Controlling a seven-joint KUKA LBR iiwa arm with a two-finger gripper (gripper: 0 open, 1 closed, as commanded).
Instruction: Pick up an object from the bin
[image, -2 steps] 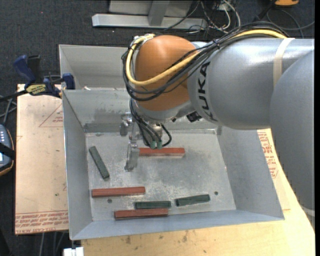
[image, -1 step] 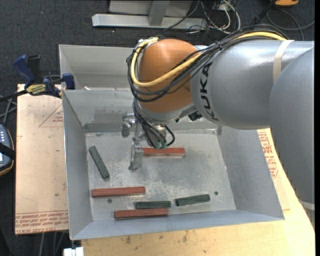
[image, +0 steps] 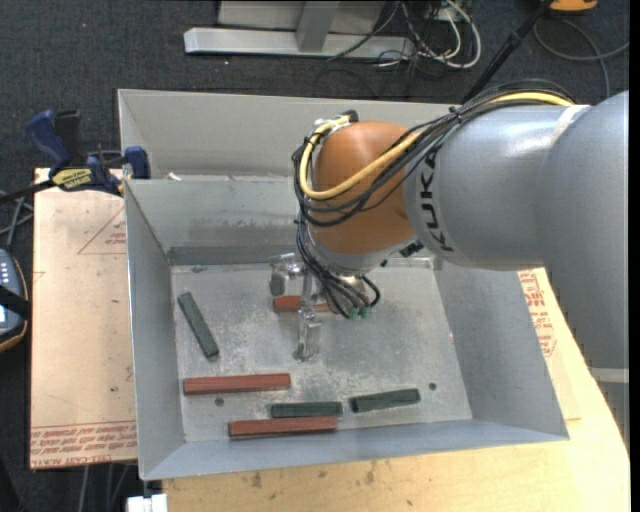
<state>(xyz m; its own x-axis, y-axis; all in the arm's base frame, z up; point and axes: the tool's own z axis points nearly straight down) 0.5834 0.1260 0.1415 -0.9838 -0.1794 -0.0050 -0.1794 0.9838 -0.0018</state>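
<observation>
Step in hand: You seemed to be in the reach-down part of the pick, with the arm low inside the bin (image: 150, 300) and nothing clearly lifted.
Jaws: They hung below the orange cover (image: 360, 190) over the middle of the bin floor. You could not tell whether they stood open or closed.
Nearest thing: A short red-brown block (image: 287, 304) lay just beside the jaws, toward the view's left. Whether it touched them was unclear.
Other things: A dark green stick (image: 198, 325) lay well apart at the left. A long red-brown stick (image: 236, 383), two dark green bars (image: 306, 409) and another red-brown stick (image: 283, 427) lay nearer the front wall.
Next move: By my judgement, you needed the block squarely between the jaws before closing, then a straight lift.
</observation>
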